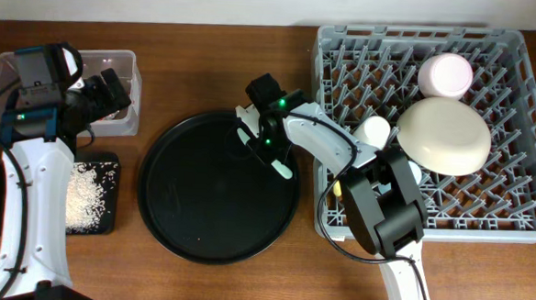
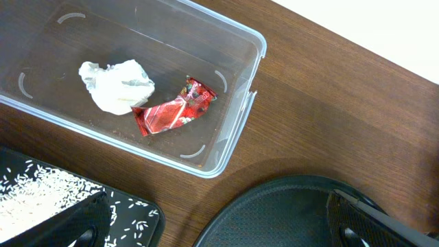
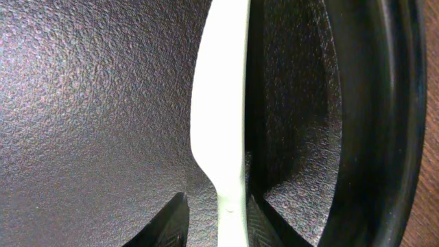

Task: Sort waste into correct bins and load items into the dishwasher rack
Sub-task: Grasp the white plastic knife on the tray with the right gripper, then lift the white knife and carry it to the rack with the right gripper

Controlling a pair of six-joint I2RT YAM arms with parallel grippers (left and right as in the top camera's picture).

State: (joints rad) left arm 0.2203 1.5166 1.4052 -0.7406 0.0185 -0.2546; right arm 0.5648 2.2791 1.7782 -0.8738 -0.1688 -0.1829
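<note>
My right gripper is low over the large round black tray, open. Its fingers straddle a slim pale yellowish utensil lying near the tray's right rim; the right finger is against it and the left finger stands a little apart. The utensil's tip also shows in the overhead view. My left gripper is open and empty above the clear box, which holds the white tissue and the red wrapper. Rice lies in the shallow black tray.
The grey rack at the right holds the pink bowl, the cream bowl and a white cup. My right arm crosses the rack's left edge. The round tray's rim rises close beside the utensil.
</note>
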